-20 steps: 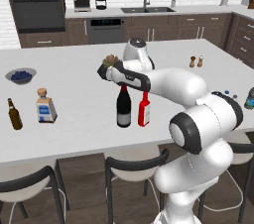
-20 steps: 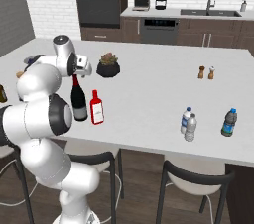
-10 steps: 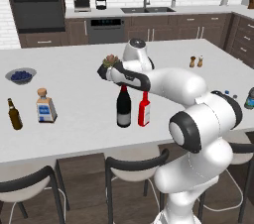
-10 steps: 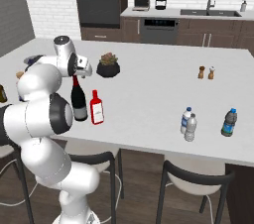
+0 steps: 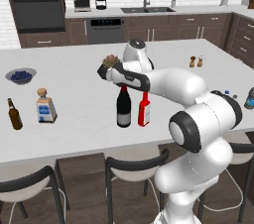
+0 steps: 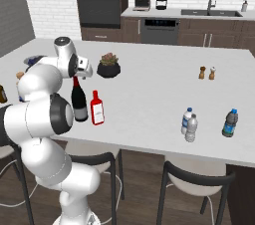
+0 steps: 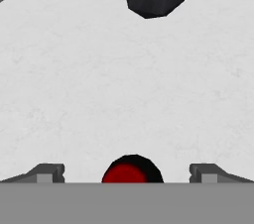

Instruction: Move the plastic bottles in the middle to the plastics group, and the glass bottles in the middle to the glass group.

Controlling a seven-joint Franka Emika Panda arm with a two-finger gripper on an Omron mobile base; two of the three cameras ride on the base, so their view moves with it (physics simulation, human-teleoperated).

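Nothing moved, dark wine bottle (image 5: pixel 123 109) upright, red-foiled

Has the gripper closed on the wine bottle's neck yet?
No: in the hand view the gripper stands open, its fingertips wide apart on either side of the wine bottle, whose red foil top sits untouched between them.

On the white island counter (image 6: pixel 149 94) stand seven bottles: one dark wine bottle (image 5: pixel 123 107), one red bottle (image 5: pixel 144 109) just beside it, two clear water bottles (image 6: pixel 189 125), one blue-green bottle (image 6: pixel 229 123), one brown beer bottle (image 5: pixel 14 114) and one square corked bottle (image 5: pixel 45 106). Also one potted plant (image 6: pixel 108 65), one blue bowl (image 5: pixel 20 76) and two shakers (image 6: pixel 207 73).
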